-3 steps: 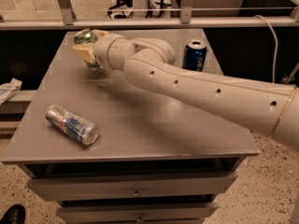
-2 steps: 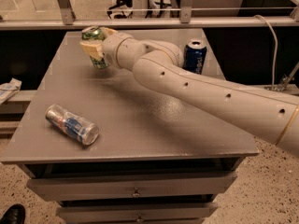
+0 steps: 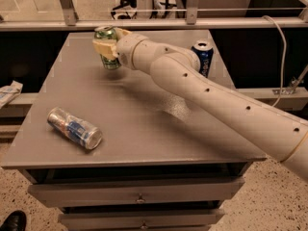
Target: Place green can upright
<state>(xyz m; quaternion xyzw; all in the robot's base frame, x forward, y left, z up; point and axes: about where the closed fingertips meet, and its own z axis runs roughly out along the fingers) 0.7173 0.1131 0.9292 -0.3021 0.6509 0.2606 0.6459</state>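
The green can [image 3: 108, 46] with a silver top stands nearly upright, held a little above the grey table top [image 3: 144, 109] near its far left part. My gripper [image 3: 109, 45] is shut on the green can, its pale yellow fingers [image 3: 104, 47] wrapped around the can's middle. The white arm reaches in from the lower right across the table. The can's underside is clear of the table.
A silver can with a blue-and-red label [image 3: 74, 128] lies on its side at the table's front left. A dark blue can [image 3: 202, 57] stands upright at the far right, partly behind my arm. Drawers sit below the front edge.
The gripper has turned the green can from tilted to nearly upright and shifted it slightly to the right. The other cans have not moved.
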